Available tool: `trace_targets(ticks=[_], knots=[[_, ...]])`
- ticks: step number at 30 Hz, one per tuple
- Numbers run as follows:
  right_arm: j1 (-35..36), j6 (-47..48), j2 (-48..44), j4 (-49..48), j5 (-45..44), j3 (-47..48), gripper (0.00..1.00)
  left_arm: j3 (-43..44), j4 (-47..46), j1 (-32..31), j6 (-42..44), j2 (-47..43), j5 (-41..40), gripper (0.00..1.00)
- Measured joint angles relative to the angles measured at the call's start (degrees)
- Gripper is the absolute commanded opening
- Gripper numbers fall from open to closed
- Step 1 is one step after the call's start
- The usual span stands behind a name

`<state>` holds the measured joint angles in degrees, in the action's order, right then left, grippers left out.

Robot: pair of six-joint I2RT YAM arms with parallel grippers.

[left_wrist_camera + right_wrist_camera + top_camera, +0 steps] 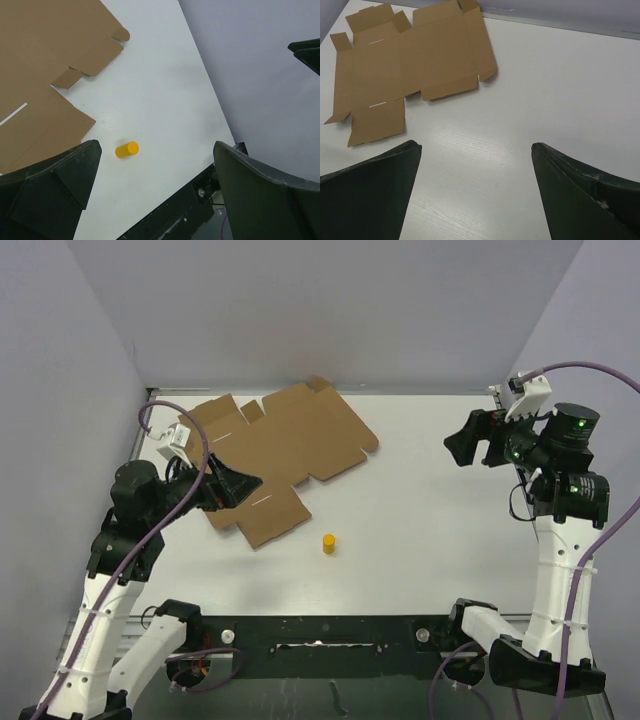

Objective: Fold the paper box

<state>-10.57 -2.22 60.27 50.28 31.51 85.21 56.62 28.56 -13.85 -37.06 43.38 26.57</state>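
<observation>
The paper box [280,445] lies flat and unfolded on the white table, a brown die-cut sheet with flaps and tabs, at the back left. It also shows in the left wrist view [45,75] and the right wrist view [415,65]. My left gripper [243,483] is open and empty, raised over the sheet's near left part. My right gripper [470,443] is open and empty, raised at the right side of the table, well apart from the sheet.
A small yellow cylinder [328,543] stands on the table in front of the sheet; it also shows in the left wrist view [126,149]. Grey walls close the back and both sides. The black base rail [320,635] runs along the near edge.
</observation>
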Motion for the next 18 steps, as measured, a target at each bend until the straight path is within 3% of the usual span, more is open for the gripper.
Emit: trace_targets(ticks=[11,15,18], knots=[[-0.02,-0.81,0.48,0.22,2.95,-1.49,0.98,-2.62,-4.81,0.07,-3.19,-3.63,0.96,0.98],[0.55,3.17,0.61,-0.83,9.55,-4.46,0.98,-6.40,-7.04,0.07,-3.65,-4.09,1.53,0.98],[3.78,8.04,2.05,-0.46,14.34,-6.45,0.98,-3.19,-1.44,-1.20,-0.63,-0.94,-1.05,0.98]])
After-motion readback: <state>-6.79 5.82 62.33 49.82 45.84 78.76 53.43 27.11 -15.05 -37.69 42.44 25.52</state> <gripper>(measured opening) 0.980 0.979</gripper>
